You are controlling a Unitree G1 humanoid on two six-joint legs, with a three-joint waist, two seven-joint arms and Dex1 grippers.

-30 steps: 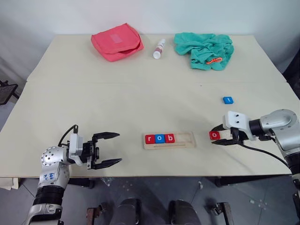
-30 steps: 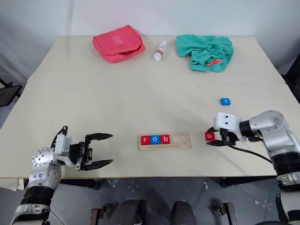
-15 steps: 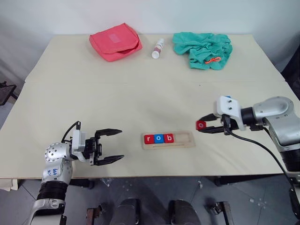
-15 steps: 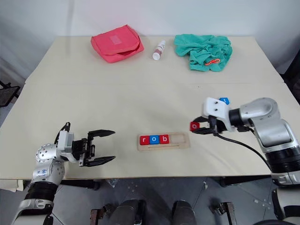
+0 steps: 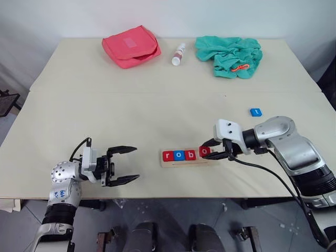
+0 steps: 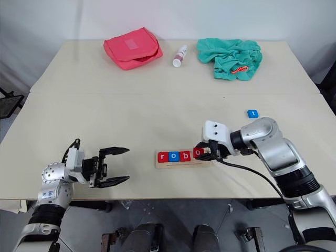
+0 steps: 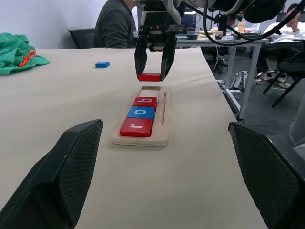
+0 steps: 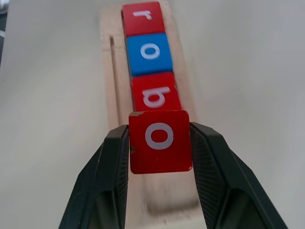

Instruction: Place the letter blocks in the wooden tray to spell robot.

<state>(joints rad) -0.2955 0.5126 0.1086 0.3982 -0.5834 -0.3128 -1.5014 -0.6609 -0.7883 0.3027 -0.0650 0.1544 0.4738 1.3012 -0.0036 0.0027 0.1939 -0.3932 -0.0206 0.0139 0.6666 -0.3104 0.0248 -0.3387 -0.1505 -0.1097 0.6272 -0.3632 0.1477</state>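
left eye view, right jaws gripping red o block — left jaws spread, blue t block apart

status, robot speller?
Right gripper shut on red o block, above the tray. r, o, b seated. Blue t block still out. Left gripper open, idle.

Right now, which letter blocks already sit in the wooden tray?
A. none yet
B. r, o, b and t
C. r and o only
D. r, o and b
D: the wooden tray holds a red r, a blue o and a red b in a row, while the right end effector holds the red o block above the next slot, and the blue t block lies on the table.
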